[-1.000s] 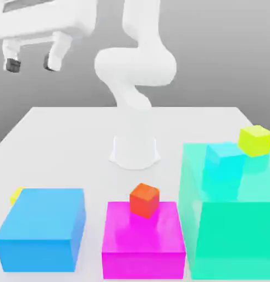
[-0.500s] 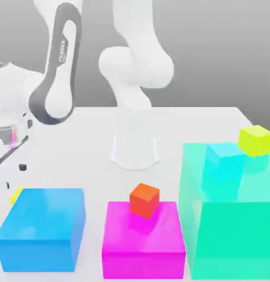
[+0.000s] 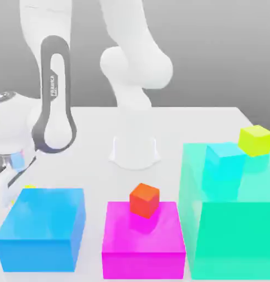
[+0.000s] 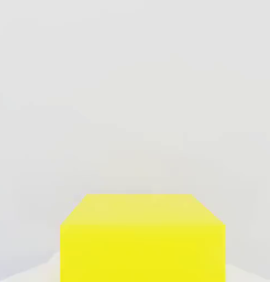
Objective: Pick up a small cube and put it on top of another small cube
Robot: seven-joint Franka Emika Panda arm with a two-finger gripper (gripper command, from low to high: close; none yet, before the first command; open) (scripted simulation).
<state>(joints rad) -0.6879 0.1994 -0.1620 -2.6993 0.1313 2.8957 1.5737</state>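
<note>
A small yellow cube (image 4: pixel 142 239) sits close up in the hand view, on the white table. In the exterior view just a sliver of this yellow cube (image 3: pixel 30 187) peeks over the far edge of the big blue block (image 3: pixel 42 228). My gripper (image 3: pixel 17 184) is down at that spot behind the blue block, at the exterior view's left, shut on the yellow cube. A small orange cube (image 3: pixel 144 199) rests on the magenta block (image 3: pixel 143 242). A lime cube (image 3: pixel 256 140) and a cyan cube (image 3: pixel 225 160) sit on the teal stepped block (image 3: pixel 236 231).
The arm's white base (image 3: pixel 135 148) stands at the middle of the table (image 3: pixel 93 132). The three big blocks line the near side, blue at the exterior view's left, magenta in the middle, the tall teal one at the right.
The arm swung down from high up to the table behind the blue block. The fingers went from wide open to shut around the yellow cube.
</note>
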